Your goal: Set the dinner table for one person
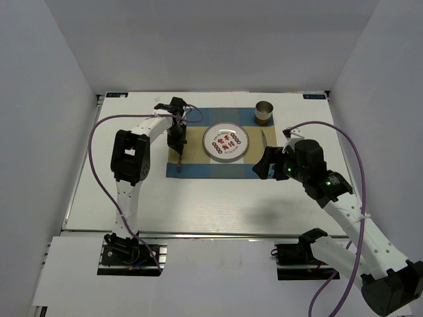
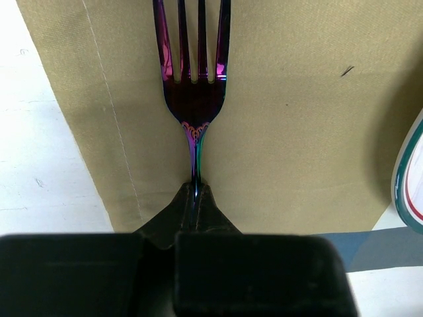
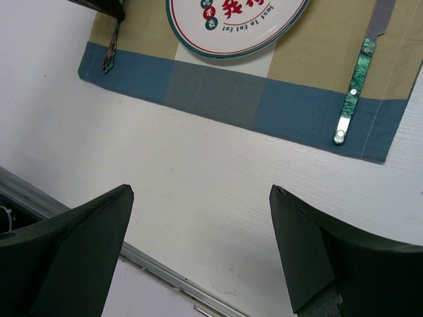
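Fork (image 2: 193,99) pinched by its handle in my left gripper (image 2: 196,188), over the placemat (image 2: 284,132) on the dinner table (image 1: 198,205), perhaps touching it; my right gripper (image 3: 198,198) hangs wide open.

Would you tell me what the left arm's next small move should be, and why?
Probably open the left gripper and let go: it is shut on the fork, which seems to lie on the placemat left of the plate.

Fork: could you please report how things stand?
Left tool shut on fork, left of plate. Right tool open, empty. Knife, cup placed. Nothing blocking.
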`<control>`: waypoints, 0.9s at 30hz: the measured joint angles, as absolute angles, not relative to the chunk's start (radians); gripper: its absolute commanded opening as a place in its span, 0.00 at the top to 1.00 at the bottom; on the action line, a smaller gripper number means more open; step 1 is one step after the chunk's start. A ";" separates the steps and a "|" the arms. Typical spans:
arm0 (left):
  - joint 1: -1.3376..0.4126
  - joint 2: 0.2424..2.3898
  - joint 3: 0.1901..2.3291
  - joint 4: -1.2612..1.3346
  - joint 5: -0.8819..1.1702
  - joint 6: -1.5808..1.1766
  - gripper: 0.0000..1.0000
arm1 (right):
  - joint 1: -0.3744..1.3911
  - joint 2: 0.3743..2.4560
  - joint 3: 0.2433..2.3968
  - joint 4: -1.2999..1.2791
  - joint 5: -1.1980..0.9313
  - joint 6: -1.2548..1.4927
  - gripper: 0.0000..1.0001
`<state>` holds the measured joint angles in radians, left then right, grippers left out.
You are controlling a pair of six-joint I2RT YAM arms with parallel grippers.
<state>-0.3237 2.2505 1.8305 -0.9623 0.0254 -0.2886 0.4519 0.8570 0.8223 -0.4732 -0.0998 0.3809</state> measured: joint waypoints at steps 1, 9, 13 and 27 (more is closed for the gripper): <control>-0.324 2.251 1.831 -0.963 0.025 -0.290 1.00 | 0.452 0.857 0.822 -0.473 -0.100 0.381 0.11; -0.324 2.251 1.835 -0.964 0.025 -0.290 1.00 | 0.452 0.856 0.822 -0.473 -0.100 0.381 0.11; -0.324 2.251 1.835 -0.964 0.025 -0.290 1.00 | 0.452 0.856 0.822 -0.473 -0.100 0.381 0.11; -0.325 2.246 1.818 -0.948 0.022 -0.315 0.57 | 0.452 0.847 0.822 -0.473 -0.099 0.381 0.11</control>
<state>-0.3248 2.2463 1.8175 -0.9482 0.0219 -0.3145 0.4519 0.8474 0.8219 -0.4728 -0.0994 0.3805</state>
